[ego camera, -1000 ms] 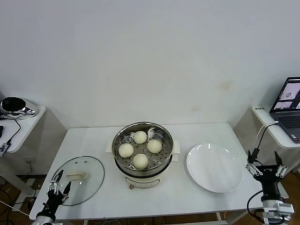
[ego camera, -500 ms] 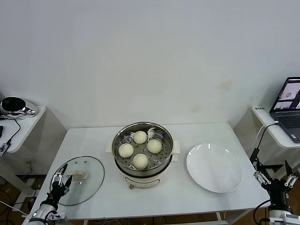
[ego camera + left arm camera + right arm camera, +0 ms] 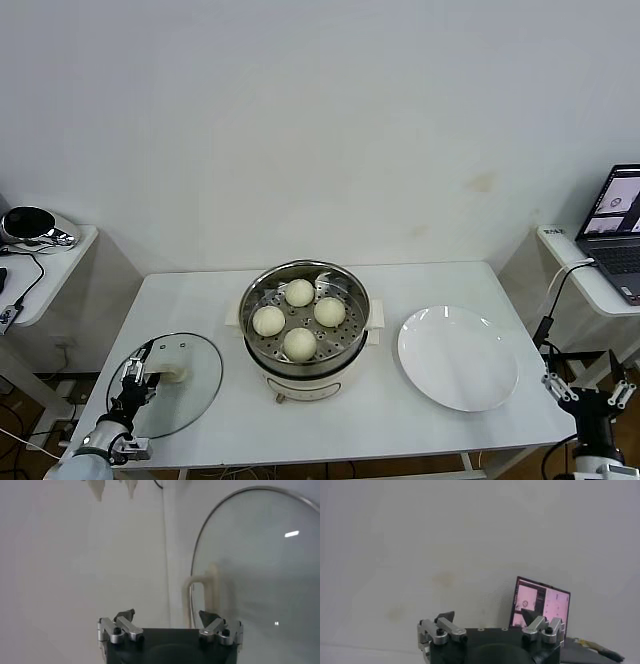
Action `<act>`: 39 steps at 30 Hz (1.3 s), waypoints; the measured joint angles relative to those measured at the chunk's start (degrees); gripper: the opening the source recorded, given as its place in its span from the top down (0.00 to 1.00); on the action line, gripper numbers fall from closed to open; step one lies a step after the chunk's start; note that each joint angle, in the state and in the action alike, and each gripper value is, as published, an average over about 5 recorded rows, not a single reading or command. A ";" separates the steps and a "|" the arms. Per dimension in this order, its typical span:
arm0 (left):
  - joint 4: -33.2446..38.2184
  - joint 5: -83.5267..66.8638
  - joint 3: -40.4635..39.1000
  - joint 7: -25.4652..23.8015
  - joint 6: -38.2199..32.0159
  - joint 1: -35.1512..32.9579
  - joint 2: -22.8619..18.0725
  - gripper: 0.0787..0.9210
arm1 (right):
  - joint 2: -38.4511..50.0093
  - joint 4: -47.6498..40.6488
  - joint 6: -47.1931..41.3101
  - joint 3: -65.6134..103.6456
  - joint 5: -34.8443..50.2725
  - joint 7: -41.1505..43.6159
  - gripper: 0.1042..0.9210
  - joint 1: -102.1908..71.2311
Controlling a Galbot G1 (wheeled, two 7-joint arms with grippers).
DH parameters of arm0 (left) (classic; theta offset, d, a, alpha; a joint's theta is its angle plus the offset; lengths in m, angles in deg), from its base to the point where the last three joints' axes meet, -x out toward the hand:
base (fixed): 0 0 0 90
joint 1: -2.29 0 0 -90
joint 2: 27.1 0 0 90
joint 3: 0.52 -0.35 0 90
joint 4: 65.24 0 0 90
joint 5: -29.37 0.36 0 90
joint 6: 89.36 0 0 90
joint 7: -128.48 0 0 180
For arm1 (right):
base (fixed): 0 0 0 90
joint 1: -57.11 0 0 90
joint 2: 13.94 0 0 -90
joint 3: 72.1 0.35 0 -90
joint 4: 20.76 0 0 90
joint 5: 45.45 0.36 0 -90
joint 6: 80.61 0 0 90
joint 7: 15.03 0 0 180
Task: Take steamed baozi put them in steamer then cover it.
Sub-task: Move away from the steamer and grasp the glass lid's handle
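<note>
A: All four steamed baozi (image 3: 299, 318) sit in the steamer (image 3: 304, 330); the cover (image 3: 168, 383) lies flat on the table (image 3: 430, 420), left gripper (image 3: 135, 377) spread wide above its handle.

B: Right gripper (image 3: 592, 390) parked, spread too. Risk: smooth glass slipping from an off-centre pinch.

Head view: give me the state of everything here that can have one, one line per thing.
steamer: uncovered, four buns inside.
steamed baozi: all on the perforated tray.
cover: off, flat on the table, left of the steamer.
plate: empty.
left end effector: open, over the cover, by its handle.
right end effector: open, off the table's right corner.
laptop: screen on.
</note>
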 measured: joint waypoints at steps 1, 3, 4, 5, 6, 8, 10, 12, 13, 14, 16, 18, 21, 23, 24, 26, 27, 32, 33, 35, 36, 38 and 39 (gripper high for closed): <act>-0.20 0.02 -0.08 -0.05 0.00 0.27 0.01 0.12 | -0.04 -0.09 0.05 -0.04 -0.12 0.02 0.12 -0.01; -0.62 0.05 -0.25 -0.11 0.01 0.79 0.02 0.12 | -0.12 -0.25 0.14 -0.17 -0.35 0.05 0.12 -0.02; -0.84 0.06 -0.34 -0.12 0.00 1.05 0.03 0.12 | -0.15 -0.32 0.18 -0.24 -0.45 0.07 0.12 -0.02; -1.08 0.07 -0.41 -0.13 0.00 1.31 0.03 0.13 | -0.19 -0.37 0.21 -0.31 -0.55 0.09 0.12 -0.04; -1.33 0.09 -0.48 -0.12 -0.01 1.56 0.01 0.15 | -0.22 -0.41 0.23 -0.38 -0.63 0.12 0.12 -0.05; -1.86 0.14 -0.56 -0.06 -0.03 1.99 -0.06 0.20 | -0.27 -0.43 0.26 -0.46 -0.76 0.18 0.12 -0.09; -2.44 0.21 -0.60 0.10 -0.08 2.26 -0.21 0.27 | -0.29 -0.44 0.28 -0.50 -0.83 0.22 0.12 -0.14; -2.98 0.26 -0.63 0.31 -0.16 2.41 -0.36 0.34 | -0.30 -0.43 0.29 -0.51 -0.88 0.24 0.12 -0.21; -3.24 0.27 -0.65 0.43 -0.22 2.48 -0.44 0.37 | -0.30 -0.43 0.29 -0.52 -0.89 0.24 0.12 -0.23; -3.47 0.29 -0.66 0.54 -0.28 2.55 -0.51 0.41 | -0.31 -0.43 0.30 -0.55 -0.92 0.25 0.12 -0.25; -3.91 0.28 -0.68 0.79 -0.39 2.71 -0.65 0.47 | -0.35 -0.44 0.33 -0.64 -0.98 0.28 0.12 -0.27; -4.27 0.27 -0.70 1.06 -0.45 2.84 -0.78 0.54 | -0.42 -0.47 0.39 -0.78 -1.09 0.33 0.12 -0.28; -4.55 0.18 -0.70 1.42 -0.47 2.88 -0.93 0.65 | -0.48 -0.55 0.47 -1.02 -1.21 0.38 0.12 -0.28; -4.56 0.00 -0.64 1.55 -0.51 2.75 -0.98 0.72 | -0.47 -0.59 0.51 -1.18 -1.25 0.40 0.12 -0.28; -4.51 -0.13 -0.58 1.60 -0.53 2.65 -0.98 0.75 | -0.46 -0.61 0.53 -1.25 -1.28 0.41 0.12 -0.28; -4.26 -0.48 -0.37 1.68 -0.55 2.39 -0.91 0.82 | -0.44 -0.63 0.60 -1.38 -1.37 0.46 0.12 -0.26; -4.04 -0.70 -0.23 1.75 -0.53 2.22 -0.83 0.85 | -0.43 -0.63 0.63 -1.45 -1.43 0.50 0.12 -0.26; -1.47 -2.12 0.67 2.20 0.20 0.49 -0.46 0.93 | -0.37 -0.38 0.66 -1.98 -1.70 0.64 0.12 -0.28; -0.53 -2.48 0.93 2.27 0.55 -0.08 -0.42 0.93 | -0.32 -0.28 0.64 -2.12 -1.80 0.67 0.12 -0.33; 1.73 -3.27 1.50 2.36 1.43 -1.44 -0.28 0.93 | -0.21 -0.08 0.58 -2.46 -2.03 0.75 0.12 -0.44; 3.05 -3.70 1.84 2.36 1.98 -2.20 -0.17 0.93 | -0.18 0.02 0.55 -2.66 -2.16 0.78 0.12 -0.51; 5.95 -4.58 2.54 2.20 3.31 -3.81 0.12 0.93 | -0.16 0.20 0.49 -3.13 -2.39 0.84 0.12 -0.62; 7.49 -5.04 2.92 2.03 4.10 -4.64 0.30 0.93 | -0.16 0.29 0.47 -3.40 -2.50 0.86 0.12 -0.67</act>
